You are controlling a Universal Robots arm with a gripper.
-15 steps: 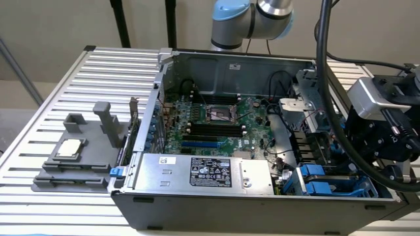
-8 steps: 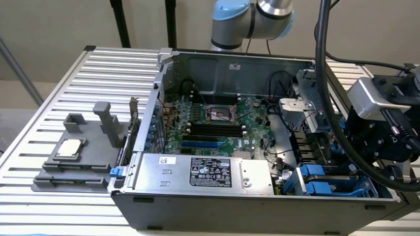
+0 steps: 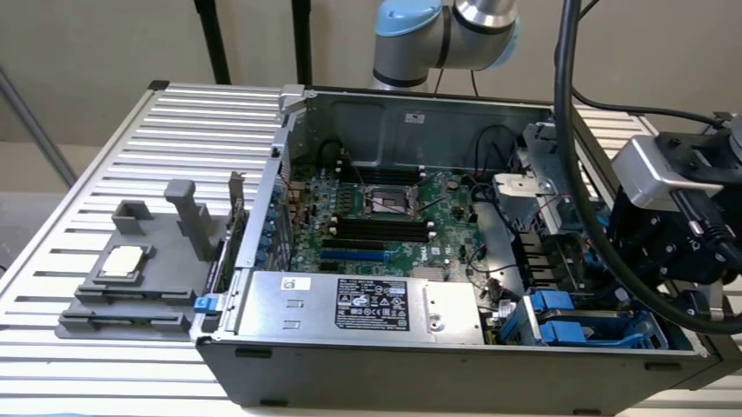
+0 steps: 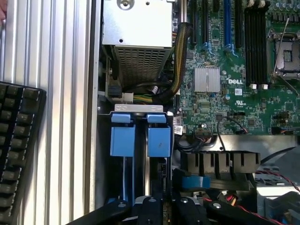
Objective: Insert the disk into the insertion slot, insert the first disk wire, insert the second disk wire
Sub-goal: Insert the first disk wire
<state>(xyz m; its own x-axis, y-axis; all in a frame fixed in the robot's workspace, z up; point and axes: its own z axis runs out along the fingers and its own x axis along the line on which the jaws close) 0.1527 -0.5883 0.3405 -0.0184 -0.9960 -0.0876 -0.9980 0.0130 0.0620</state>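
The insertion slot [image 3: 579,323] is the blue-grey drive cage in the near corner of the open computer case, on the exterior view's right. Two bright blue latch tabs [image 4: 140,135] stand side by side at its mouth, with blue rails running back from them toward my gripper [image 4: 165,206]. The gripper hangs just above the cage, its black body [image 3: 655,261] hovering over that corner. The disk's grey body and white label are hidden. Loose red and orange wires [image 4: 276,180] lie beside the cage.
A silver power supply with a black label [image 3: 371,304] sits next to the cage, with a sleeved cable bundle [image 4: 180,61] curving out of it. The motherboard [image 3: 383,217] fills the case floor. A grey fixture [image 3: 134,278] stands on the ribbed table [image 3: 93,174]. A black keyboard [image 4: 18,150] lies beside the case.
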